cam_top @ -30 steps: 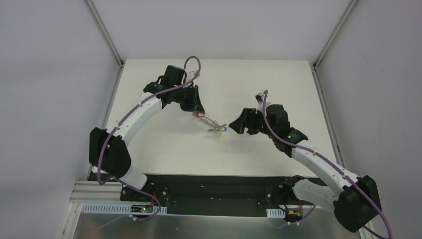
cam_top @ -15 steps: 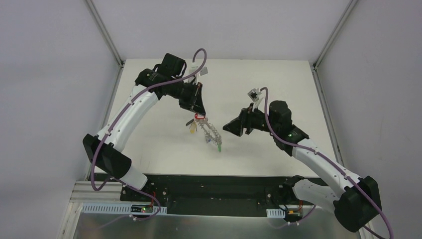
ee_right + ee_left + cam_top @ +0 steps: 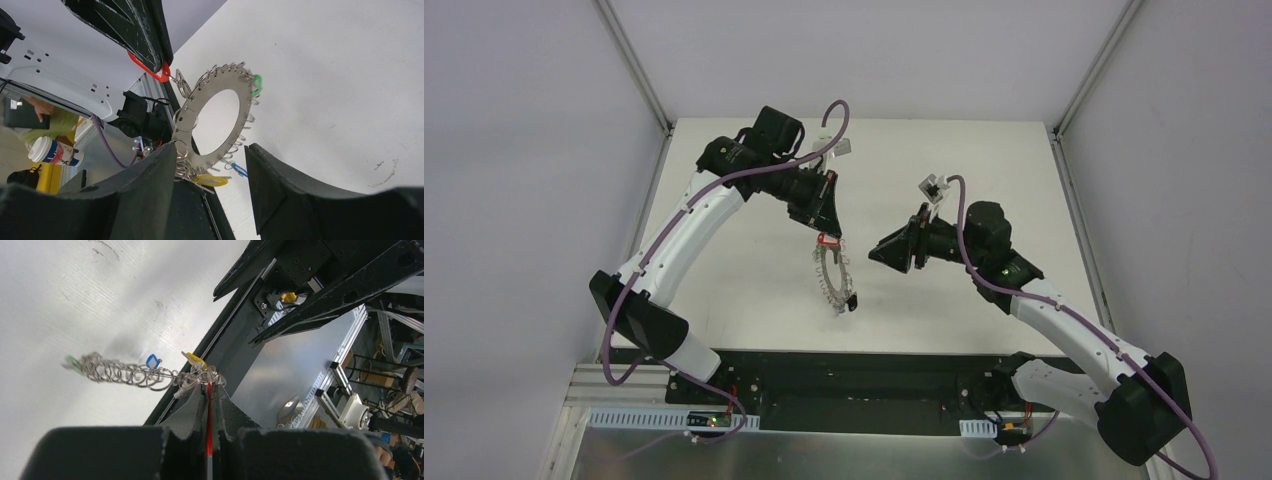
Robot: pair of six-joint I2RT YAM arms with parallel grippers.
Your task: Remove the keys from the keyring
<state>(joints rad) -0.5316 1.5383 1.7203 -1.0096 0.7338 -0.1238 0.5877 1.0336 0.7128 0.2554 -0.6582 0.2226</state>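
Observation:
My left gripper is shut on the red tag of one key, and the keyring hangs from it above the white table. In the left wrist view the keyring shows edge-on, with green, blue and yellow tags on it. My right gripper is open, just right of the ring. In the right wrist view the keyring hangs in front of my open gripper, with the red tag at its top, a green tag, a yellow tag and a blue tag.
A black base strip runs along the table's near edge, with metal rails below it. Grey enclosure walls stand on the left, right and far sides.
My left gripper has lifted the keyring higher; it swung from stretched out towards the right gripper to hanging straight down. My right gripper has moved left and up, nearer the ring.

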